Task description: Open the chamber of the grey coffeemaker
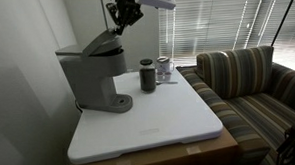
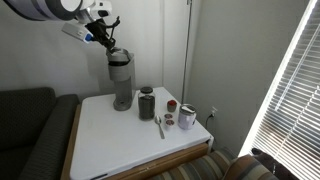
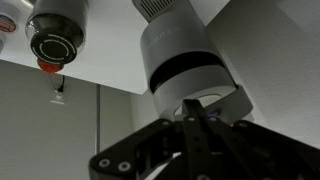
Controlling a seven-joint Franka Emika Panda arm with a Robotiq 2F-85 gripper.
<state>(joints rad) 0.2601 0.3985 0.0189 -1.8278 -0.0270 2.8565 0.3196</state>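
Aloft, arm (image 1: 156,0) just above the chamber (image 1: 94,50)

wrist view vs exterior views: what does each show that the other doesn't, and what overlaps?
Wrist view only: a look down past the fingers, which meet in the middle, onto the top of the coffeemaker head and the top face of the dark canister.

Exterior views only: the coffeemaker's side profile with column and base, the arm, a striped sofa, window blinds and a white cup.

Both: coffeemaker, dark canister, white table.
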